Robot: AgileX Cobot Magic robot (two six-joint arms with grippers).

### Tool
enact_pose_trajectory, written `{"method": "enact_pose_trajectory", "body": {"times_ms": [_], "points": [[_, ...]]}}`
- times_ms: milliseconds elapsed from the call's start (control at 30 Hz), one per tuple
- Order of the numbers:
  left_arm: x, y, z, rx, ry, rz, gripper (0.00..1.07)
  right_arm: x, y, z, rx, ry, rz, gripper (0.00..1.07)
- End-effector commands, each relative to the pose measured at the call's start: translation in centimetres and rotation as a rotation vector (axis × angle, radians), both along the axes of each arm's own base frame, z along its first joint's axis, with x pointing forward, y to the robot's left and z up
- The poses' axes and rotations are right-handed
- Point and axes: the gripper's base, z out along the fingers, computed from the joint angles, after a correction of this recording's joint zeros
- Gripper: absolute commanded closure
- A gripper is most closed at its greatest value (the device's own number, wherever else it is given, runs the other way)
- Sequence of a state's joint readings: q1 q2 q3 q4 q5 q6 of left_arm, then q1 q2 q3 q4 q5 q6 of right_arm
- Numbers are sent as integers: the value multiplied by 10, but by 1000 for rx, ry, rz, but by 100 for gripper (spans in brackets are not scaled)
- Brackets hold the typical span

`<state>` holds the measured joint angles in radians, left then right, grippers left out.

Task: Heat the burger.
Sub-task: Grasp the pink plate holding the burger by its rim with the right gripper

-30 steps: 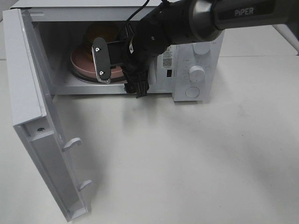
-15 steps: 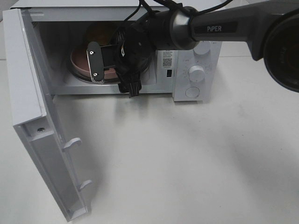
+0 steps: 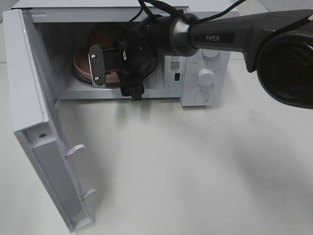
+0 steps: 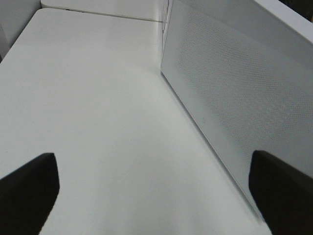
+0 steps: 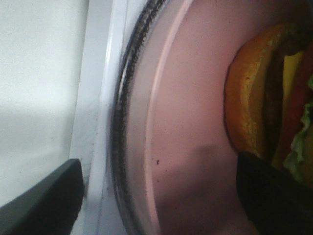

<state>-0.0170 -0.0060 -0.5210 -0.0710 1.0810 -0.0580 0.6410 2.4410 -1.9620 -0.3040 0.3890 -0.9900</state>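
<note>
The burger (image 3: 104, 34) (image 5: 264, 98) sits on a round pink plate (image 3: 80, 63) (image 5: 190, 122) inside the open microwave (image 3: 205, 73), on the glass turntable (image 5: 122, 122). My right gripper (image 3: 97, 66) (image 5: 156, 200) reaches into the cavity just above the plate's near rim. Its jaws stand apart, one finger (image 5: 41, 205) outside the rim and the other finger (image 5: 274, 191) over the plate beside the burger, with no grip showing. The arm hides much of the plate in the high view. My left gripper (image 4: 156, 196) hangs open over bare table, out of the high view.
The microwave door (image 3: 34, 122) is swung wide open toward the front left, its mesh outer face (image 4: 230, 88) beside my left gripper. Knobs (image 3: 206, 77) sit on the right-hand panel. White table (image 3: 195, 171) spreads in front.
The right arm has pushed further left and deeper into the microwave cavity, over the plate. Plate, burger, door and left gripper have not moved.
</note>
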Motion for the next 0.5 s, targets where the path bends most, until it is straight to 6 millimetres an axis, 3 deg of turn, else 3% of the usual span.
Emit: {"method": "enact_pose_trajectory", "body": {"times_ms": [33,133,200,233,300,333,367,400,433,500], "points": [[-2,0,0,1,-26,-2,9,1,3,-1,33,8,-14,33],[-2,0,0,1,-26,-2,9,1,4,-4,43,12,-16,39],[-2,0,0,1,-26,-2,9,-2,8,-6,49,19,-12,54],[-2,0,0,1,-26,-2,9,-2,8,-6,49,19,-12,54],[-2,0,0,1,-26,-2,9,-3,10,-6,50,17,-5,75],[-2,0,0,1,-26,-2,9,-3,10,-6,50,17,-5,75],[-2,0,0,0,-26,-2,9,-5,12,-6,56,20,-3,88],[-2,0,0,0,-26,-2,9,-5,12,-6,56,20,-3,88],[-2,0,0,0,-26,-2,9,-5,13,-6,57,22,-3,102],[-2,0,0,0,-26,-2,9,-5,13,-6,55,24,-4,107]]}}
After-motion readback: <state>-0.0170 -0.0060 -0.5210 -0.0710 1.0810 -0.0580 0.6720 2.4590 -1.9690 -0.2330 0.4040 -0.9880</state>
